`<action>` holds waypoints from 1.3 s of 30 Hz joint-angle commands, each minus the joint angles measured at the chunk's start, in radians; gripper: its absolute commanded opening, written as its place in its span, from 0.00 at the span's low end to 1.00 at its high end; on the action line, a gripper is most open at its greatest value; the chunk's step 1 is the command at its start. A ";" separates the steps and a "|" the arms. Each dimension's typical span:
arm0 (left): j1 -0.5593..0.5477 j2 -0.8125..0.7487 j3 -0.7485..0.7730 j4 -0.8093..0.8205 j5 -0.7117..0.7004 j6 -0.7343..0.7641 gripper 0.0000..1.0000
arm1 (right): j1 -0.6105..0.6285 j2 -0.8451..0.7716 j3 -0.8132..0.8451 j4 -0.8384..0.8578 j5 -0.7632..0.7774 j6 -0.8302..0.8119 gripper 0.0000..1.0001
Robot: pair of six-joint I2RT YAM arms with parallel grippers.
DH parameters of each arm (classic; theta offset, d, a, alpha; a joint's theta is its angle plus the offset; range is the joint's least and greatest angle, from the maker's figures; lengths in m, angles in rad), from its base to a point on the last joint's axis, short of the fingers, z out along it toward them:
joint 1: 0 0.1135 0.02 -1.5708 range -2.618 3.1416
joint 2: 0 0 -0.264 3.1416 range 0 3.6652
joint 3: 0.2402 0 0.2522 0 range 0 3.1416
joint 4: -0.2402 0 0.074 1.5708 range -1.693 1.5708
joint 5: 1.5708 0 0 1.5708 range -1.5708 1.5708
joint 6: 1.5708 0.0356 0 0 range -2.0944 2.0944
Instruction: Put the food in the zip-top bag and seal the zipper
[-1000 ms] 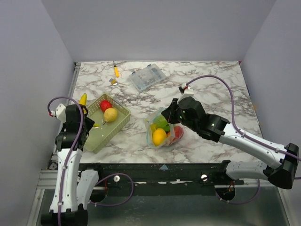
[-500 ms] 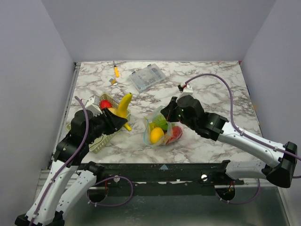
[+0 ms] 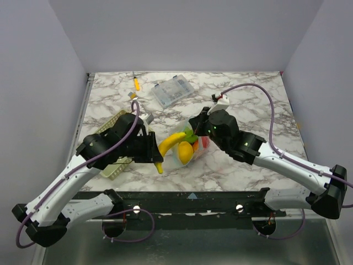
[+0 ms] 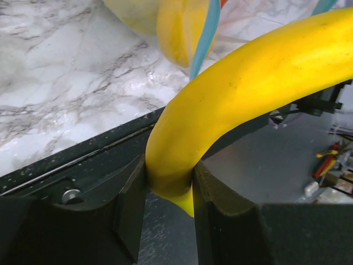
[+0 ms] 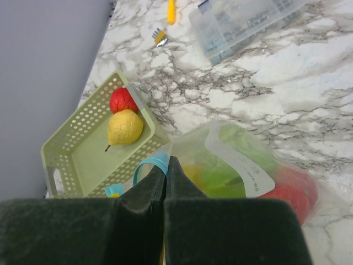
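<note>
The clear zip-top bag lies mid-table with a yellow lemon, green and red food inside. My right gripper is shut on the bag's light blue zipper edge and holds the mouth up. My left gripper is shut on the lower end of a yellow banana, whose tip points into the bag's mouth. In the left wrist view the banana is clamped between the fingers, with the zipper strip just beyond. A red fruit and a yellow pear lie in the green basket.
The green basket is at the left, mostly hidden under my left arm. A rigid clear compartment box and an orange-handled tool lie at the back. The table's black front edge is close below the banana.
My left arm has swung from the basket to the right with the banana, up to the bag's mouth. My right gripper has kept its hold on the zipper edge and moved slightly up and back.
</note>
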 commanded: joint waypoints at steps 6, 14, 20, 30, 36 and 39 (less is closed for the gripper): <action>-0.104 0.202 0.197 -0.250 -0.336 -0.002 0.00 | 0.084 0.016 -0.004 0.188 0.201 0.020 0.01; -0.120 0.301 0.253 -0.320 -0.481 -0.007 0.00 | 0.181 0.078 0.066 0.096 0.413 0.128 0.01; -0.153 0.396 0.320 -0.444 -0.606 -0.014 0.00 | 0.220 0.148 0.138 -0.076 0.540 0.349 0.01; -0.181 0.358 0.255 -0.440 -0.488 0.056 0.00 | 0.224 0.196 0.155 -0.036 0.635 0.368 0.01; -0.181 0.425 0.321 -0.450 -0.577 0.041 0.00 | 0.227 0.192 0.123 0.055 0.585 0.282 0.01; -0.180 0.484 0.398 -0.443 -0.607 0.032 0.00 | 0.253 0.206 0.128 0.082 0.581 0.242 0.01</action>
